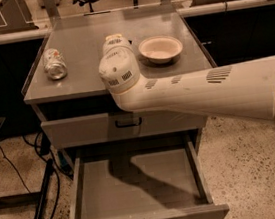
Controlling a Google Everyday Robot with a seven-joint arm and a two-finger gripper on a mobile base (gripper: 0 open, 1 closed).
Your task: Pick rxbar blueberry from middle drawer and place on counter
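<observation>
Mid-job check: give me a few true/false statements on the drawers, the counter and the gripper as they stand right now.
1. The middle drawer is pulled open. True.
2. The rxbar lies in the middle drawer. False: no bar shows on the drawer floor or anywhere else in view.
3. A can and a bowl sit on the counter. True.
4. The top drawer is open too. False: it is shut.
5. The gripper is down inside the middle drawer. False: it is at the arm's end over the counter, between can and bowl.
</observation>
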